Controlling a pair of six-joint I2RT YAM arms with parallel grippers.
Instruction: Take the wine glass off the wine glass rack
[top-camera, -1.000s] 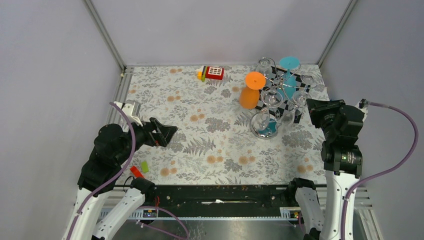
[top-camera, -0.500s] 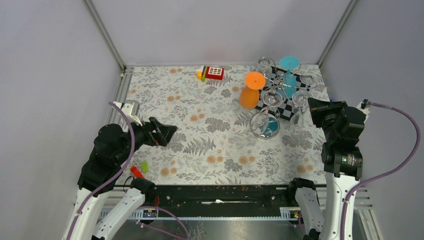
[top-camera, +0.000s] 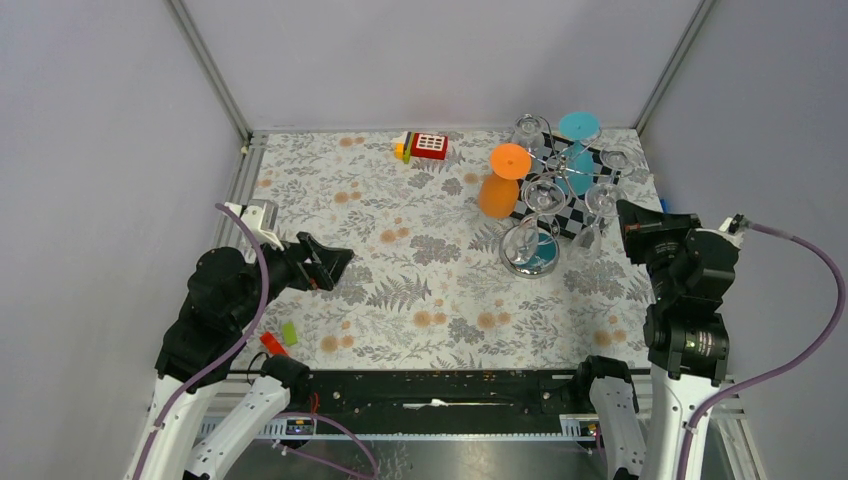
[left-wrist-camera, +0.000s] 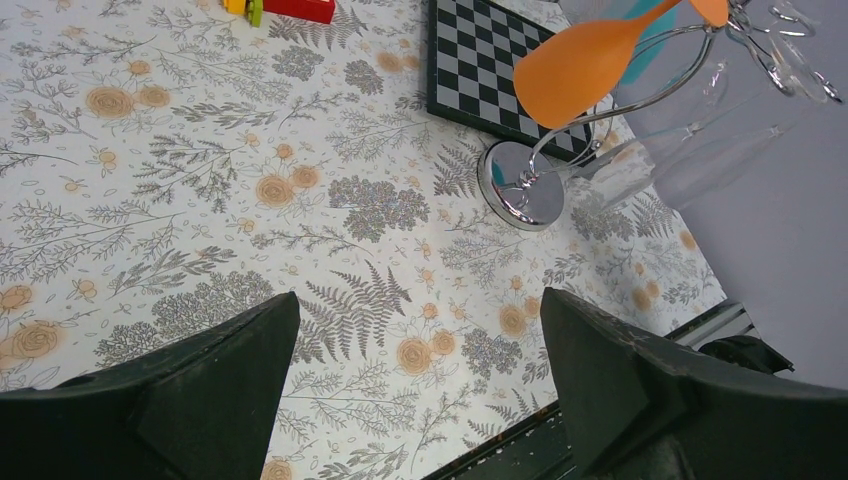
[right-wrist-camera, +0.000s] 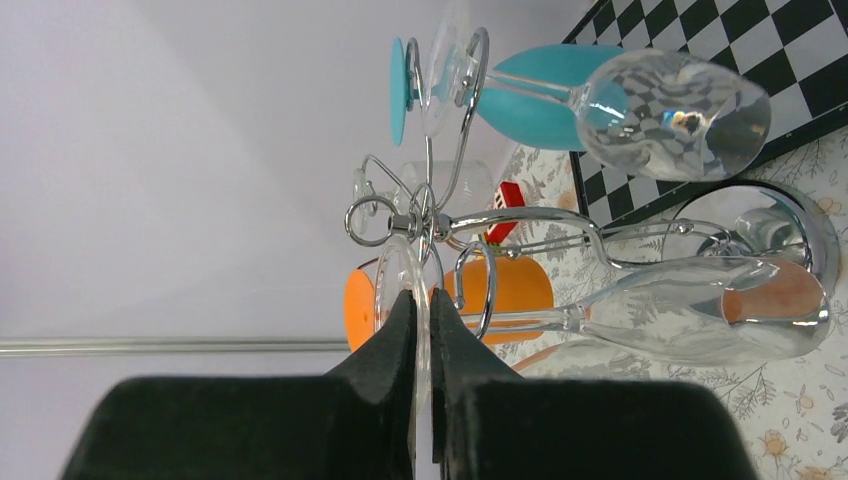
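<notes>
The right gripper (right-wrist-camera: 416, 297) is pinching the foot of a wine glass (right-wrist-camera: 700, 322) hanging on the rack (right-wrist-camera: 520, 214), the left gripper (left-wrist-camera: 418, 300) gaping empty.

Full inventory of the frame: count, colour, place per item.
wine glass rack: 1, chrome, far right
held wine glass: 1, clear, at the rack
other clear glasses: at least 2, hanging on the rack
orange glass: 1, rack's left side
teal glass: 1, rack's far side
checkered board: 1, black-and-white, beside the rack base
toy block: 1, red, far centre
small pieces: 2, green and red, near left
tablecloth: 1, floral
left gripper: black, open, empty
right gripper: black, shut on held glass's foot
</notes>
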